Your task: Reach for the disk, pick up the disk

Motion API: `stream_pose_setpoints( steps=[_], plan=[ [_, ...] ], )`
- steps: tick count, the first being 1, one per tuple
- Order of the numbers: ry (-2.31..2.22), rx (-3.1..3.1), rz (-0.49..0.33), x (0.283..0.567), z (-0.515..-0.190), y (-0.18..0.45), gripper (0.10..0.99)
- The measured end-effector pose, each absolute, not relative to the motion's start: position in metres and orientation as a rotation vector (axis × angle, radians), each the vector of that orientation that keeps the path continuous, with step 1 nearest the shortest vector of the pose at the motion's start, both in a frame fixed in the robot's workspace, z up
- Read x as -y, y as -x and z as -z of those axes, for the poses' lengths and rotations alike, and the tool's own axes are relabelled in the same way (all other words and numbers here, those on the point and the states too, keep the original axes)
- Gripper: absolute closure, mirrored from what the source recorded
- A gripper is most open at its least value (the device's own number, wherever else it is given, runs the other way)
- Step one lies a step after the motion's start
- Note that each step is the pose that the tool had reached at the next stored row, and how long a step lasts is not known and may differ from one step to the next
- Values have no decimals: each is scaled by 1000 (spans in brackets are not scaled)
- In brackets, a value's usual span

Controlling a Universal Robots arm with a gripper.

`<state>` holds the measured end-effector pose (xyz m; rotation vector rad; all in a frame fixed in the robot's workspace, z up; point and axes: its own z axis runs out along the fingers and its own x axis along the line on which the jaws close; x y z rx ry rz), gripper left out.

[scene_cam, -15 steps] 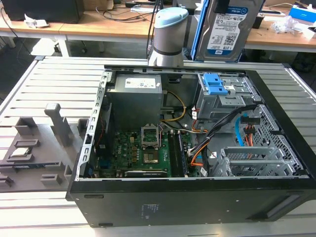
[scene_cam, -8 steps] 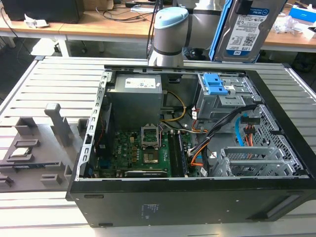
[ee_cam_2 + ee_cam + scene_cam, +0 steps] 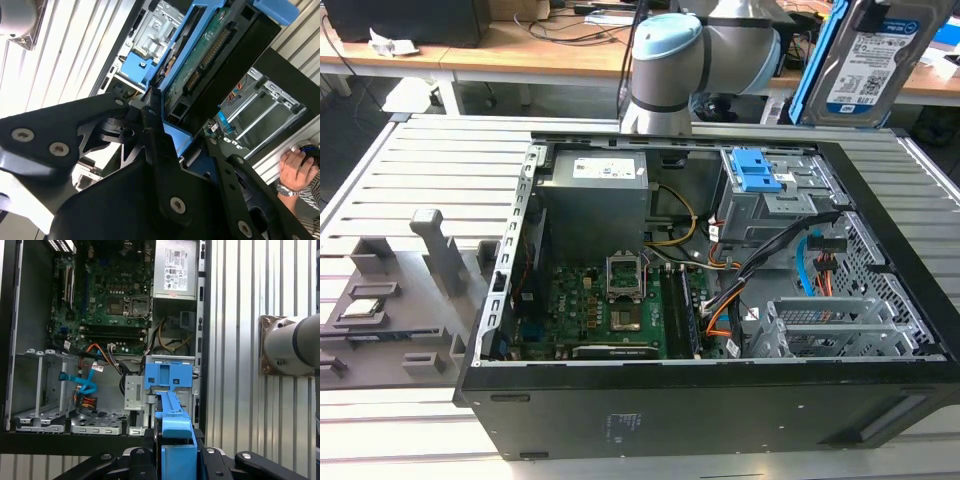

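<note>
The disk (image 3: 865,65) hangs in the air at the upper edge of the exterior view, lifted well clear of the open computer case (image 3: 720,420) that lies on the ribbed metal bench (image 3: 420,160). Its silver face carries a white-and-blue label with barcodes, and a blue bracket (image 3: 817,70) runs down its edge. In the second wrist view the pincer (image 3: 172,125) is clenched on the disk (image 3: 205,55), its black fingers (image 3: 155,115) pressed against the blue bracket at the end of the drive, whose green circuit board faces the camera. In the first wrist view the blue bracket (image 3: 175,435) sits between the black fingers, above the case.

Inside the case lie a green circuit board (image 3: 610,310), a grey metal box with a white sticker (image 3: 595,190) and a blue latch (image 3: 755,170) on the drive cage. A person's hand (image 3: 295,172) with a wristwatch rests near the case in the second wrist view.
</note>
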<state>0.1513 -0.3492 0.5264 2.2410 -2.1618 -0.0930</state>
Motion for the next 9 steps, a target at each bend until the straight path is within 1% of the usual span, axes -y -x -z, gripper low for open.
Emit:
stream_pose_setpoints(
  steps=[9],
  plan=[
    [-2240,2161,95,348,-526,-195,718]
  ],
)
